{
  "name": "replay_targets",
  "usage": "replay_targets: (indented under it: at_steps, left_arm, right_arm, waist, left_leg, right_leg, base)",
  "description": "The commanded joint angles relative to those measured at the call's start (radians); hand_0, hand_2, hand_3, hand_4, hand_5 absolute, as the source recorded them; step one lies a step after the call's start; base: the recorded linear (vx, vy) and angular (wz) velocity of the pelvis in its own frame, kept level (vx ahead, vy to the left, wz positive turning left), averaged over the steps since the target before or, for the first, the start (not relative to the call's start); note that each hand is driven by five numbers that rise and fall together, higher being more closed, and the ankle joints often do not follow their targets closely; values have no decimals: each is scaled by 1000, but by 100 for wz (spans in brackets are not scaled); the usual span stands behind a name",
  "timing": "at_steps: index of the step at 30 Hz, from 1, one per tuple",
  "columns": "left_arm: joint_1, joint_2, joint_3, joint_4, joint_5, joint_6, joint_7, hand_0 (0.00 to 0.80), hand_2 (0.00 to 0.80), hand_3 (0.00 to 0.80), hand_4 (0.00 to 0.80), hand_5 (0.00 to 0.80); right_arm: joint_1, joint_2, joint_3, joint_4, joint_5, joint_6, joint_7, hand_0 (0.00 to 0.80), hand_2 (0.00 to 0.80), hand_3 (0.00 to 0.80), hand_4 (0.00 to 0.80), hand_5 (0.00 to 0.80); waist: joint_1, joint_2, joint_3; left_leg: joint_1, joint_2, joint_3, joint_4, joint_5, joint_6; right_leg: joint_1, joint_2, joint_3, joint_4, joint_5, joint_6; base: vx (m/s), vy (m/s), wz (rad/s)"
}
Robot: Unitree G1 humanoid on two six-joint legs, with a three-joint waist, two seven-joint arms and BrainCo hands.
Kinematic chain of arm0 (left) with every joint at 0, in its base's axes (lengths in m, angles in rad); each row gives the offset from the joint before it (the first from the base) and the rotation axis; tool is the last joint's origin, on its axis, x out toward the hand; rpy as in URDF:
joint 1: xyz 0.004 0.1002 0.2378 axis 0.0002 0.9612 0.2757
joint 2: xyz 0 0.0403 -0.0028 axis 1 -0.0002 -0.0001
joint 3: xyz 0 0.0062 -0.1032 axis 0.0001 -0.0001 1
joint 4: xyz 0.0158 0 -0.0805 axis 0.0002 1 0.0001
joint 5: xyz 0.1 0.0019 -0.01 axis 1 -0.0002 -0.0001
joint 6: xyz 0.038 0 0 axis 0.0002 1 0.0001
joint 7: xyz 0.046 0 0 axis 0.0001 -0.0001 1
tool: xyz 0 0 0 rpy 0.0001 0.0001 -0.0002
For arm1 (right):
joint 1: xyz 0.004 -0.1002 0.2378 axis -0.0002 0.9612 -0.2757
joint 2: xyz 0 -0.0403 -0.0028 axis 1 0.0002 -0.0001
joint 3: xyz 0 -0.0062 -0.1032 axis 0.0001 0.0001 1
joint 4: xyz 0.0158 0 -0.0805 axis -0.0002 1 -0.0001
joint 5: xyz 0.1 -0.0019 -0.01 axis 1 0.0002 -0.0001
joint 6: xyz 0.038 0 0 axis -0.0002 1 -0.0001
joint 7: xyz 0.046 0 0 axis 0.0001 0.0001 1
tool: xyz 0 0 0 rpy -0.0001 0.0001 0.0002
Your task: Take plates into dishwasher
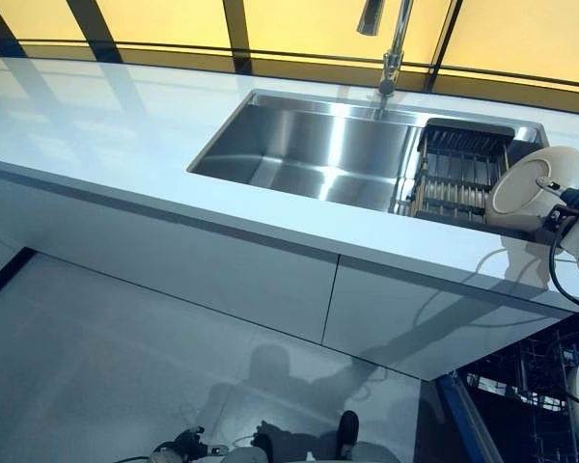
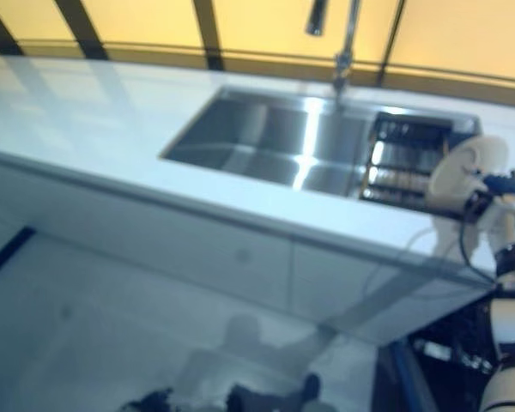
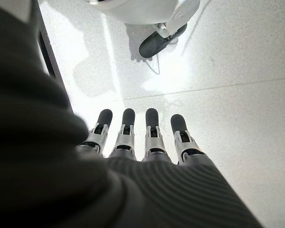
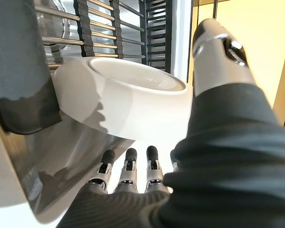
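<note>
White plate (image 1: pixel 533 185) tilted on edge beside sink rack (image 1: pixel 455 169), right hand (image 4: pixel 133 183) under it, fingers straight, not yet gripping; needs firm rim pinch first; left hand (image 3: pixel 137 142) relaxed, idle.

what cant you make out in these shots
- Right hand: one of its fingers in full; the thumb hides part of it in the right wrist view.
- Dishwasher: the countertop and frame edge cut it off.
- Dish rack: the part behind the plate.
</note>
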Motion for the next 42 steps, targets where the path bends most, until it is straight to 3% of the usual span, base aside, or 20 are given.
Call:
replay_targets:
  at_steps: [1, 12, 17, 22, 24, 26, 29, 32, 33, 35, 36, 38, 40, 42]
  left_arm:
    - [-3, 2, -66, -1, -13, -24, 3, 0, 0, 0, 0, 0]
    - [-17, 5, -69, -3, -19, -13, -3, 0, 0, 0, 0, 0]
    - [-25, 5, -61, -6, -27, 0, -6, 0, 0, 0, 0, 0]
    - [-35, -10, -37, 10, -68, 1, 17, 0, 0, 0, 0, 0]
    - [-39, -15, -27, 10, -79, 3, 29, 0, 0, 0, 0, 0]
    - [-49, -12, -20, 5, -80, 15, 30, 0, 0, 0, 0, 0]
    - [-67, -3, -3, 0, -77, 38, 25, 0, 0, 0, 0, 0]
    - [-67, 3, 7, -22, -64, 60, 23, 0, 0, 0, 0, 0]
    - [-61, 7, 4, -29, -65, 61, 27, 0, 0, 0, 0, 0]
    - [-44, 13, 3, -34, -72, 52, 32, 0, 0, 0, 0, 0]
    - [-34, 16, 4, -34, -78, 45, 33, 0, 0, 0, 0, 0]
    - [-20, 17, 10, -26, -84, 33, 34, 0, 0, 0, 0, 0]
    - [-19, 13, 19, 0, -93, 25, 26, 0, 0, 0, 0, 0]
    - [-32, 7, 22, 42, -86, 17, 27, 0, 0, 0, 0, 0]
  right_arm:
    - [-137, -40, 67, 34, -3, -68, -34, 0, 0, 0, 0, 0]
    - [-134, -42, 73, 54, -30, -67, -40, 0, 0, 0, 0, 0]
    - [-130, -41, 76, 54, -47, -63, -31, 0, 0, 0, 0, 0]
    - [-134, -37, 72, 47, -58, -95, -49, 0, 0, 0, 0, 0]
    - [-131, -39, 74, 19, -61, -103, -70, 0, 0, 0, 0, 0]
    - [-132, -39, 77, -11, -56, -111, -94, 0, 0, 0, 0, 0]
    - [-144, -31, 87, -47, -52, -101, -127, 0, 0, 0, 0, 0]
    - [-156, -22, 99, -65, -48, -92, -146, 0, 0, 0, 0, 0]
    - [-160, -20, 104, -65, -45, -92, -143, 0, 0, 0, 0, 0]
    - [-171, -21, 115, -49, -40, -97, -124, 0, 0, 0, 0, 0]
    - [-181, -23, 122, -31, -42, -103, -101, 0, 0, 0, 0, 0]
    - [-190, -31, 129, -15, -42, -107, -61, 0, 0, 0, 0, 0]
    - [-198, -34, 133, -3, -57, -105, -9, 0, 0, 0, 0, 0]
    - [-180, -26, 123, -1, -73, -111, 34, 0, 0, 0, 0, 0]
  waist:
    - [14, -56, -1]
    - [15, -61, -9]
    - [15, -70, -23]
    - [18, -92, -36]
    - [20, -110, -29]
    - [26, -121, -13]
    - [44, -118, 12]
    - [73, -102, 23]
    - [93, -99, 25]
    - [123, -92, 26]
    - [137, -86, 29]
    - [145, -80, 31]
    - [141, -81, 23]
    - [131, -102, -2]
  left_leg:
    - [-60, 8, 51, 78, -3, -34]
    - [-52, 4, 51, 96, -8, -31]
    - [-52, 14, 50, 170, 4, -38]
    - [-85, 35, 23, 390, 79, -69]
    - [-157, 28, -1, 577, 130, -85]
    - [-255, 28, -11, 664, 135, -84]
    - [-288, 17, -12, 540, 116, -59]
    - [-305, 9, -4, 314, 156, -51]
    - [-320, -14, -25, 217, 187, -49]
    - [-346, -24, -66, 87, 260, -57]
    - [-361, -30, -92, 52, 303, -62]
    - [-370, -34, -117, 42, 325, -64]
    - [-353, -37, -119, 56, 285, -49]
    - [-300, -45, -85, 48, 177, -6]
  right_leg:
    - [56, 11, 0, 35, -125, 24]
    - [60, 7, -4, 40, -129, 23]
    - [72, 11, -3, 48, -141, 9]
    - [81, 19, -8, 53, -148, -28]
    - [79, 10, -6, 70, -149, -48]
    - [87, 5, 6, 91, -155, -51]
    - [113, 17, 40, 106, -169, -33]
    - [157, 51, 66, 93, -184, -23]
    - [187, 65, 93, 79, -185, -16]
    - [231, 87, 137, 63, -188, -13]
    - [253, 101, 169, 62, -193, -18]
    - [270, 112, 207, 67, -203, -22]
    - [276, 102, 230, 72, -218, -18]
    - [290, 60, 216, 78, -234, 7]
  base:
    - [0, 0, 0]
    - [0, 0, 0]
    - [11, -22, 3]
    - [6, -63, -1]
    - [8, -95, -4]
    - [39, -62, -10]
    - [133, 24, -32]
    - [234, 62, -6]
    - [300, 64, -29]
    - [342, 78, -29]
    - [323, 103, -4]
    - [271, 134, -8]
    - [303, 227, -93]
    - [336, 262, -77]
